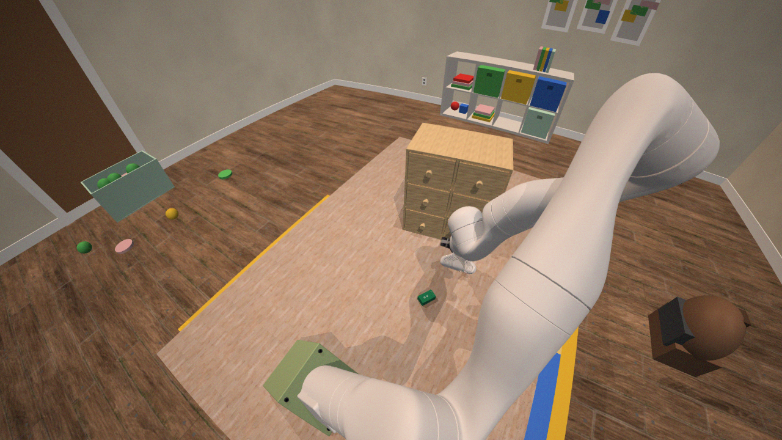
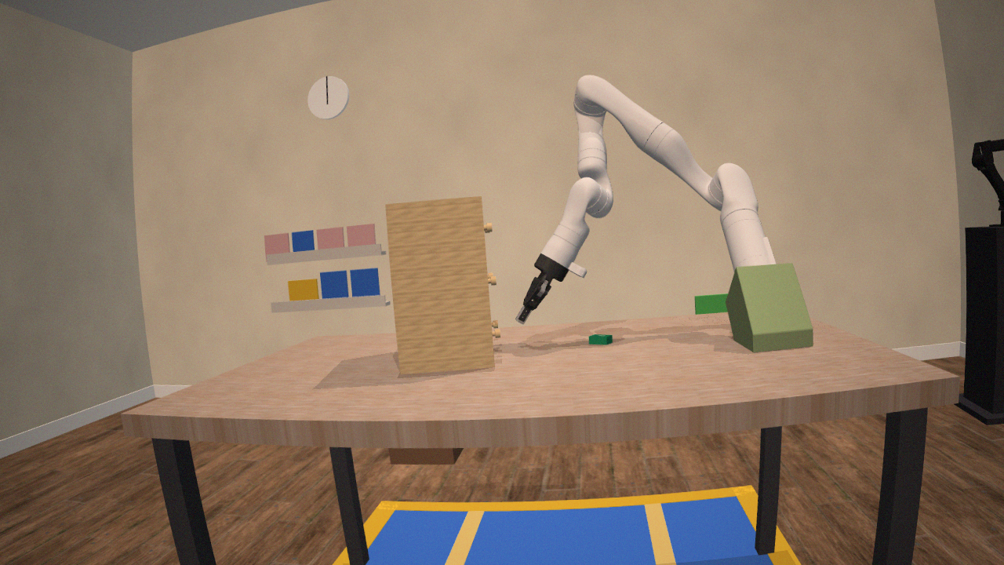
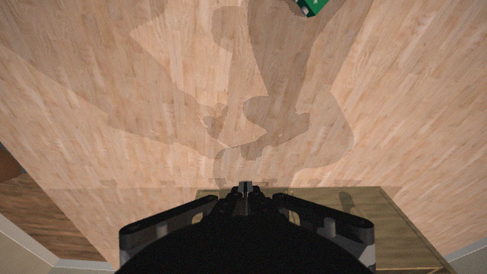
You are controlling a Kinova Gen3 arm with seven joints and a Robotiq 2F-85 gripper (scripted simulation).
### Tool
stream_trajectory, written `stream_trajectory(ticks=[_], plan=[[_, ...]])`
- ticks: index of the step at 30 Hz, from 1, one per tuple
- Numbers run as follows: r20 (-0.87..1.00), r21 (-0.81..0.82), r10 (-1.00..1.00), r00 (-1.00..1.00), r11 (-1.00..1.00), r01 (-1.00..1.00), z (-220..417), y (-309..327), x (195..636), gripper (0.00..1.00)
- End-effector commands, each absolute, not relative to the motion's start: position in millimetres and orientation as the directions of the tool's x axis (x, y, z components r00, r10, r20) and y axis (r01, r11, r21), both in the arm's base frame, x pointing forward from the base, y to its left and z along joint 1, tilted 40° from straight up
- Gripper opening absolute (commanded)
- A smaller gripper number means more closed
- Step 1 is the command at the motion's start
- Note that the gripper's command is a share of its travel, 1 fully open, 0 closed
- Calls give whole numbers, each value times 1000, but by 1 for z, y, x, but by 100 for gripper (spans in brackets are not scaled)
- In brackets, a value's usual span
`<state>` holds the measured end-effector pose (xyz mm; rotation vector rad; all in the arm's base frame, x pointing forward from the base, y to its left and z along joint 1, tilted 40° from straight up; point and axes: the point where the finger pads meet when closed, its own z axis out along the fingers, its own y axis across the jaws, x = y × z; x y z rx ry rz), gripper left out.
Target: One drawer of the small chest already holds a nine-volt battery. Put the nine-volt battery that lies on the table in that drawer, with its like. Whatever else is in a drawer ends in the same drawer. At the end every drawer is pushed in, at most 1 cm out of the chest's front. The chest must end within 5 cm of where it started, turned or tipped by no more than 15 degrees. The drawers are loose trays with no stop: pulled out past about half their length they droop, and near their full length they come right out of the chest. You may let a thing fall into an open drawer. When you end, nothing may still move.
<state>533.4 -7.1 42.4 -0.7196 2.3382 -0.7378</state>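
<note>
End effector: the fingers point(image 1: 445, 242) point(image 2: 521, 320) are standing narrow, pressed together, and nothing is being held between them; they are pointing down and toward the chest point(image 1: 464, 143) point(image 2: 441, 281) point(image 3: 399, 228), just in front of its drawer fronts.
Battery: the green block point(image 1: 426, 297) point(image 2: 600, 339) point(image 3: 315, 7) is lying on the surface point(image 1: 306, 284) point(image 2: 533, 393) point(image 3: 114, 76), between the end effector and the green arm base point(image 1: 295, 361) point(image 2: 772, 302), lower than the fingertips and apart from them.
Way across: if the battery is being fetched next, a move away from the chest and back toward the base is being called for, then down.
Long axis: in the top view it is running aslant, lower left to upper right; in the wrist view it is being cut off by the upper edge.
Grip: the fingers are needing to be opened and turned across the short side.
Drawers: the visible fronts are sitting closed; which one is holding the like cannot be told.
</note>
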Motion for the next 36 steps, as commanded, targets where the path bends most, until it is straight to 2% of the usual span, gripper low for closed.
stream_trajectory(ticks=[1, 12, 22, 36], plan=[[-364, -639, -626, -690, 707, -303, 46, -12, 525, 0], [-364, -639, -628, -687, 705, -306, 59, -3, 511, 0], [-359, -632, -628, -691, 708, -315, 97, 17, 468, 0], [-363, -633, -623, -693, 710, -308, 102, 18, 467, 0]])
